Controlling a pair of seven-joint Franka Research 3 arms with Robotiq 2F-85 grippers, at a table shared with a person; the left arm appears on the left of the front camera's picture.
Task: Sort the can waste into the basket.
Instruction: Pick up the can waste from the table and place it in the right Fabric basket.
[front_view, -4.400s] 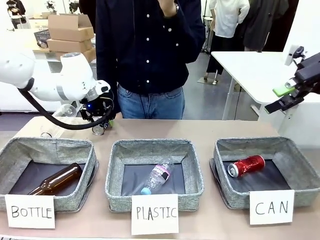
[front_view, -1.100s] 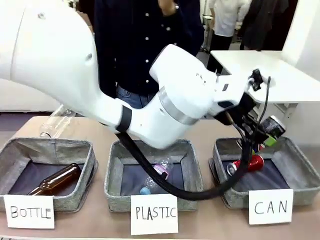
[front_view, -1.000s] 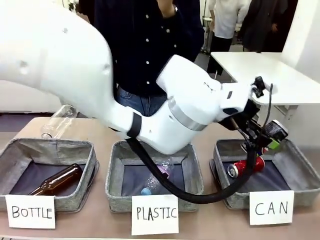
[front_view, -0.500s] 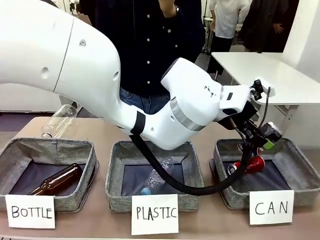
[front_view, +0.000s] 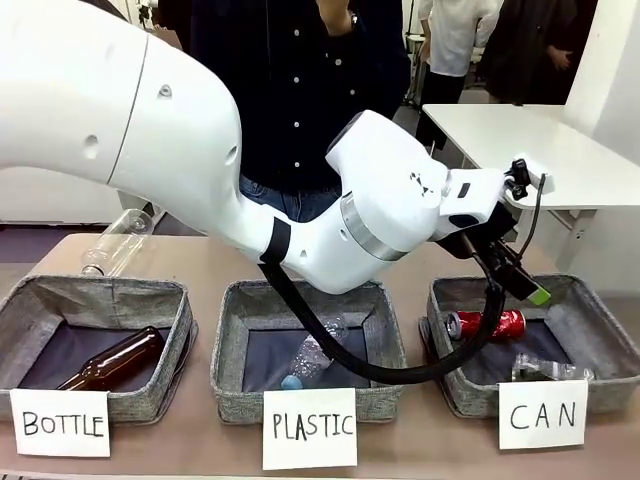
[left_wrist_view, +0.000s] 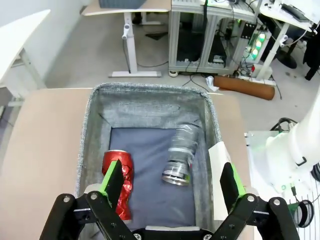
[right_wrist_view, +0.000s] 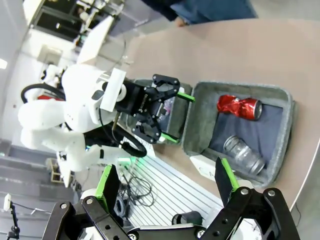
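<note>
The left gripper is held above the basket fronted by the "CAN" sign, fingers spread, nothing between them. The red can is laid near the basket's far left corner, and the blurred silvery can along its front edge. The right gripper is held spread and empty.

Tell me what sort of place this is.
Probably a robotics lab set up for waste sorting: a white robot arm reaches across a hand-signed BOTTLE basket, PLASTIC basket and CAN basket, and the left wrist view shows an equipment rack with cables trailing on the floor.
</note>
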